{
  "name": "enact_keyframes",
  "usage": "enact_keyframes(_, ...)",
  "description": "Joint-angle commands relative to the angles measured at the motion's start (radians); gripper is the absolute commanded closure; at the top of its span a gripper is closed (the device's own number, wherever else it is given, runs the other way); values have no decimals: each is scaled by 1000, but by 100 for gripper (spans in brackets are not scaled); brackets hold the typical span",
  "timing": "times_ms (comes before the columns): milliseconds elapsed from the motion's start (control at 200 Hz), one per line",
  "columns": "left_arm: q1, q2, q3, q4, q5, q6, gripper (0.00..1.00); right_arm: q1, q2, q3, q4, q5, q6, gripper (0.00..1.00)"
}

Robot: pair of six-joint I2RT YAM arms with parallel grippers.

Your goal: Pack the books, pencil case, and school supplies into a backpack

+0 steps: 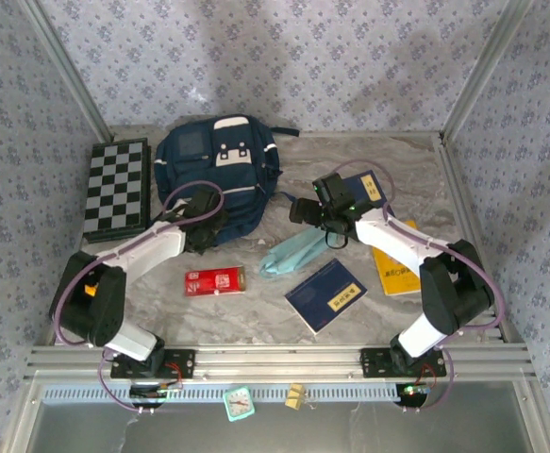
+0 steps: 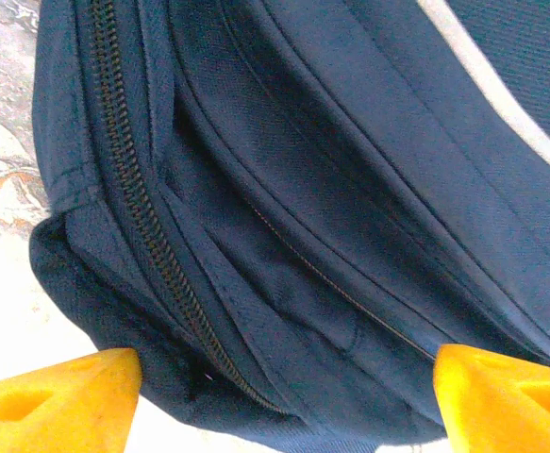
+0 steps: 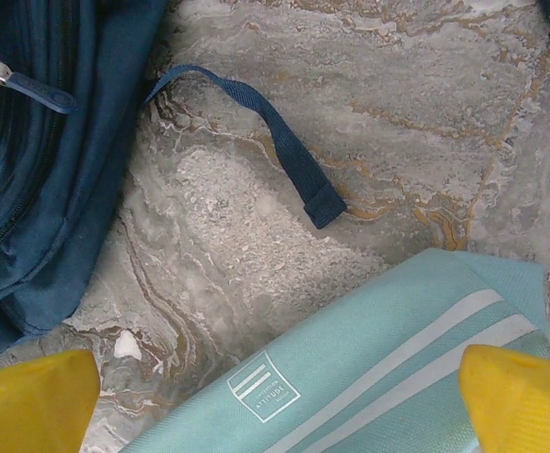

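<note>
- Got the left pincer (image 2: 286, 396) spread wide, yellow fingertips (image 2: 58, 396) either side of the big navy-blue fabric backpack (image 2: 350, 189), right at its zippered lower edge; can't tell about actual contact.
- Right pincer (image 3: 275, 406) spread open too, hanging over the long, soft, light-teal fabric pencil case (image 3: 378, 368), nothing pinched.
- Just beside that pouch: a loose navy strap (image 3: 284, 151) flat on the marbled grey surface (image 3: 397, 113).
- From above: backpack at back centre-left, pouch just right of its lower corner.
- Thin navy book (image 1: 326, 294) with a yellow label near the front, another navy one (image 1: 367, 186) by the right pincer, flat yellow book (image 1: 394, 269) partly under the right arm.
- Small red box (image 1: 215, 280) just in front of the backpack.
- Black-and-white chequered board (image 1: 117, 187) left of the backpack.
</note>
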Motion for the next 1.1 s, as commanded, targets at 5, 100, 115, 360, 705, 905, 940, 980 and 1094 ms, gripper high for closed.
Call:
enact_keyframes(5,1,52,34,44,-52,-46,25,-7,17,28,-25,9,-17,0)
enact_keyframes(100,-3,95,50,61,-62,-49,37,-9,19,33,-32,10,-55,0)
enact_keyframes(115,-3,103,53,59,-64,-52,39,-10,18,34,-34,11,-56,0)
enact_keyframes(360,-5,102,60,89,-84,37,83,-22,11,48,-66,6,-69,0)
enact_keyframes(705,34,-57,-56,80,57,330,100,-14,73,136,-100,-64,50,0)
enact_keyframes(905,138,-196,-135,56,179,440,100,32,204,281,-91,-127,123,0)
enact_keyframes(940,150,-222,-143,49,186,461,100,41,235,317,-97,-124,124,0)
enact_keyframes(980,161,-245,-146,35,195,478,100,50,265,346,-91,-103,125,2)
enact_keyframes(1094,169,-259,-133,27,232,509,100,46,370,444,-57,-128,151,6)
